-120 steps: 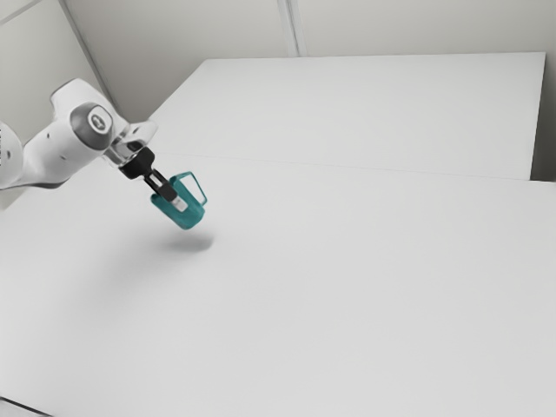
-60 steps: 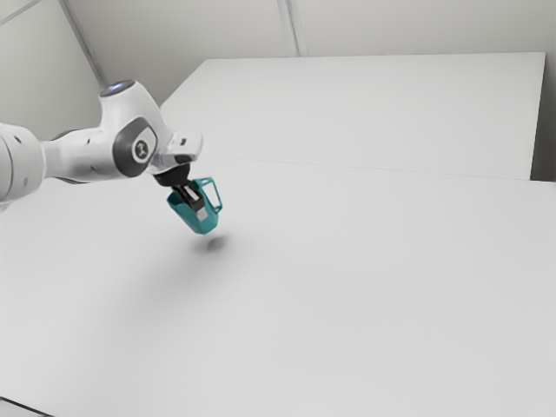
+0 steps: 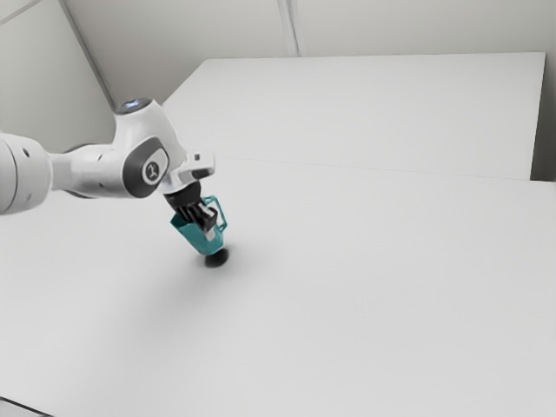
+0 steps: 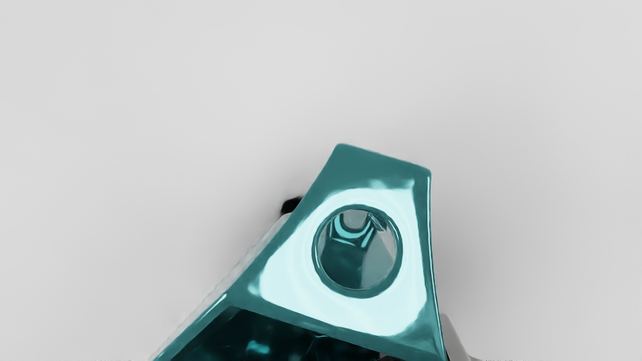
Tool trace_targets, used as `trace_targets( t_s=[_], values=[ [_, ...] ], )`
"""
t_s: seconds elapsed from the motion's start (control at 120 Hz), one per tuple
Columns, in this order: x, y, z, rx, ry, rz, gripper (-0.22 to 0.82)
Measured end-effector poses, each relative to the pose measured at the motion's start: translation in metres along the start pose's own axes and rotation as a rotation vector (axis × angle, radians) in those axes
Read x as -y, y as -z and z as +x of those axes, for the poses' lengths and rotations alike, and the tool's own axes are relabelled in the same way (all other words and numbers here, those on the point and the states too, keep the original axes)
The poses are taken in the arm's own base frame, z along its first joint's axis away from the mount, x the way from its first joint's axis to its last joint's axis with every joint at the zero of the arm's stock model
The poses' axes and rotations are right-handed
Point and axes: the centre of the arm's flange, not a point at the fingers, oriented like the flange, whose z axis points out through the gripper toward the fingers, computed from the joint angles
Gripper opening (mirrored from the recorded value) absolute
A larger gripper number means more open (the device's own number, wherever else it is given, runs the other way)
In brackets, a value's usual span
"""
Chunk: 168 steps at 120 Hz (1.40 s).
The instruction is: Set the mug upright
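White and smooth, the table (image 3: 373, 295) spreads under everything. Above it, the white-and-grey arm (image 3: 91, 170) comes in from the exterior view's left, its forearm running roughly level to a bulky joint with a dark grey ring around its side. From that joint the wrist drops steeply, leaning so that its lower end lies farther toward the exterior view's right, and the black gripper (image 3: 208, 230) points down toward the table at a slant. Its fingers (image 4: 454, 338) are closed against the mug (image 3: 195, 234) from two sides, gripping it between them. Teal and glossy, the mug is near the tabletop and tilted, not upright: its mouth faces up toward the exterior view's left, its narrower base down toward the right (whether that base touches the table, I cannot tell). Its angular handle (image 3: 222, 211) stands out on the side toward the exterior view's right. Just beneath the base lies a small, dark shadow (image 3: 216, 259). In the wrist view, the mug's dark inside opens close to the hand, and a round ring (image 4: 396, 250) marks the shiny outer face, teal and grey shapes visible within it.
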Motion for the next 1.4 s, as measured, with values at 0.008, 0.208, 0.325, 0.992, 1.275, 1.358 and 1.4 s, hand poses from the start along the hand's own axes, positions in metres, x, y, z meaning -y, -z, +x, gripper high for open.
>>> trace_targets(
  t_s=[0.008, 0.208, 0.325, 0.992, 1.275, 1.358, 1.4],
  values=[
    [0.0, -0.001, 0.0, 0.002, 0.003, -0.001, -0.18],
    [-0.008, -0.017, -0.008, 0.035, 0.059, -0.008, -0.18],
    [-0.013, -0.024, -0.008, 0.041, 0.075, -0.006, -0.18],
    [-0.024, -0.034, 0.0, 0.016, 0.113, -0.001, 0.45],
    [-0.044, 0.026, 0.006, -0.033, 0.08, 0.067, 0.56],
    [-0.049, 0.055, 0.018, -0.052, 0.079, 0.069, 0.58],
    [-0.05, 0.081, 0.029, -0.075, 0.075, 0.073, 0.58]
  ],
)
